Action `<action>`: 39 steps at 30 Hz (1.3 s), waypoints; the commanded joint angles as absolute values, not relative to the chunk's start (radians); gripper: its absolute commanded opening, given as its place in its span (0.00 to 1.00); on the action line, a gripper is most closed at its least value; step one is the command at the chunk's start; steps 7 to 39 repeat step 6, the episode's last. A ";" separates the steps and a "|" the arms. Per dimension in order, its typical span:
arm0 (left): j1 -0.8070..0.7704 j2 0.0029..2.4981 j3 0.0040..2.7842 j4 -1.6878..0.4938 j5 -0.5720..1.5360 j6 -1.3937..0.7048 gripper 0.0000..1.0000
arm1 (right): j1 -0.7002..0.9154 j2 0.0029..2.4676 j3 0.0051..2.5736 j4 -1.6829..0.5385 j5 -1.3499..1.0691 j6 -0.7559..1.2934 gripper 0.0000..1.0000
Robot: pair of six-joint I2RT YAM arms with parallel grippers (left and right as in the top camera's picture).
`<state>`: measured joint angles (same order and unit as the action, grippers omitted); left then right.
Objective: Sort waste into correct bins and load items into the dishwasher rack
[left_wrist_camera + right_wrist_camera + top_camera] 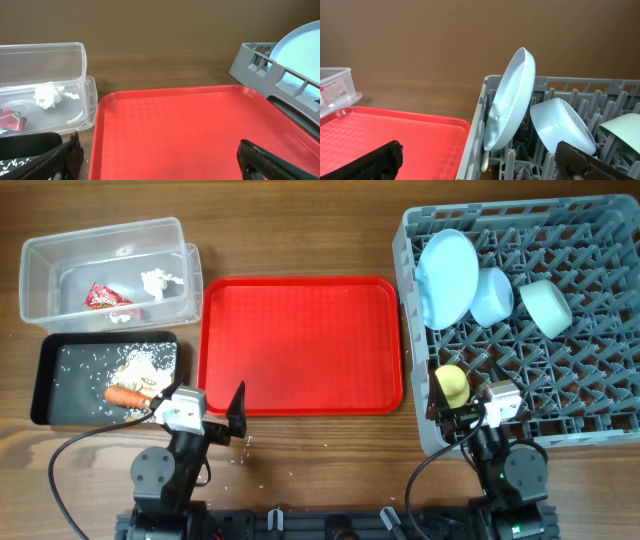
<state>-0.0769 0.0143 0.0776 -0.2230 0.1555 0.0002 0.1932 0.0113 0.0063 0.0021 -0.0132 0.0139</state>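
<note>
The clear tub point(40, 270) holds the red-and-white wrapper point(100, 296) and the white tissue point(158, 281); both also show in the left wrist view, wrapper point(10, 120) and tissue point(47, 96). The black tray point(60, 385) holds rice scraps point(140, 362) and the orange carrot point(128, 394). The grey rack point(600, 410) holds the blue plate point(447, 278), blue bowl point(491, 295), green bowl point(546, 307) and yellow-green cup point(452, 385). A white spoon tip point(485, 160) hangs below the plate point(512, 100). My left gripper point(195, 418) is open and empty at the red tray's near edge. My right gripper point(468, 415) is open and empty over the rack's near left corner.
The flat red tray point(300, 345) lies bare between the bins and the rack. A few rice grains point(240, 455) lie on the wooden table near my left arm. The rack's left wall point(477, 135) stands next to the red tray's right rim.
</note>
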 commanded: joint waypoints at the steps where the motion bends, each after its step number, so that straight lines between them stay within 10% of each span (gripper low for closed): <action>1: -0.081 0.006 0.069 -0.216 0.167 0.019 1.00 | 0.189 0.005 0.005 0.008 0.000 0.027 1.00; 39: -0.081 0.007 0.069 -0.216 0.167 0.019 1.00 | 0.189 0.005 0.005 0.008 0.000 0.027 1.00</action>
